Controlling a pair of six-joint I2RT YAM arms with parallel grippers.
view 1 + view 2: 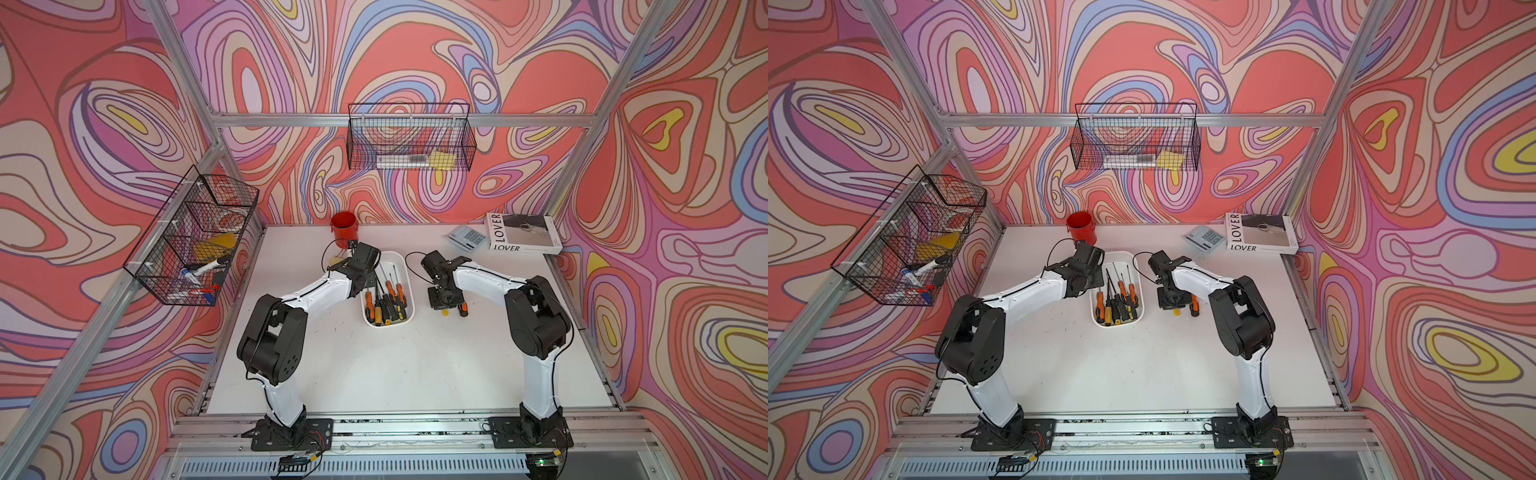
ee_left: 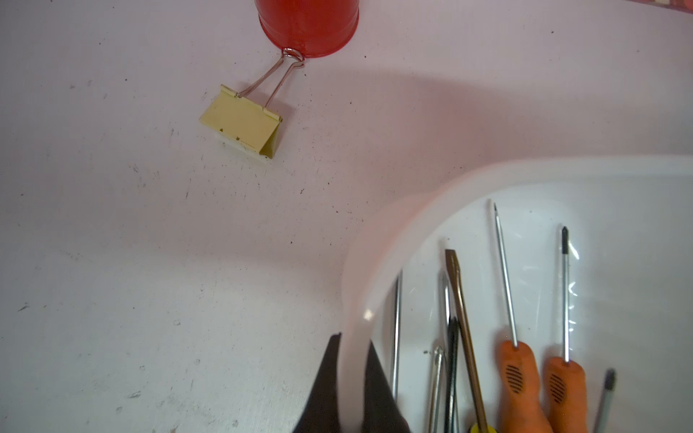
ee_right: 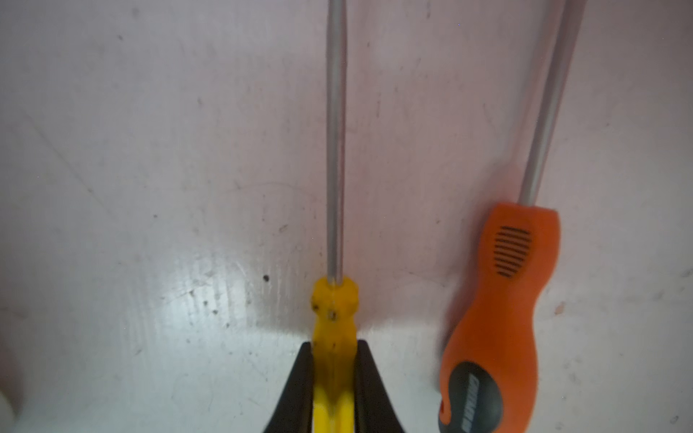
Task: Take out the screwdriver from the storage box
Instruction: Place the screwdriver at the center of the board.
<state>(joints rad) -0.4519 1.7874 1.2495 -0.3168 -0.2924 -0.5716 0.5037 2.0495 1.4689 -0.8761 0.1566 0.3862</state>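
Screwdriver (image 3: 335, 210) sits pinched in right claw (image 3: 335, 343); left claw (image 2: 353, 339) grips storage box (image 2: 525, 168) rim.

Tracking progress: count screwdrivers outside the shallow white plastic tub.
2, both beside the white plastic tub: a yellow-handled screwdriver clamped in the right gripper, and an orange-handled screwdriver on the table alongside. Others may be hidden.

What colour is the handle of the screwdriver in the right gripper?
Yellow handle, clearest in the right wrist view.

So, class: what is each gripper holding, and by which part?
The right gripper grips a yellow-handled screwdriver by its handle; the left gripper pinches the storage box by its rim.
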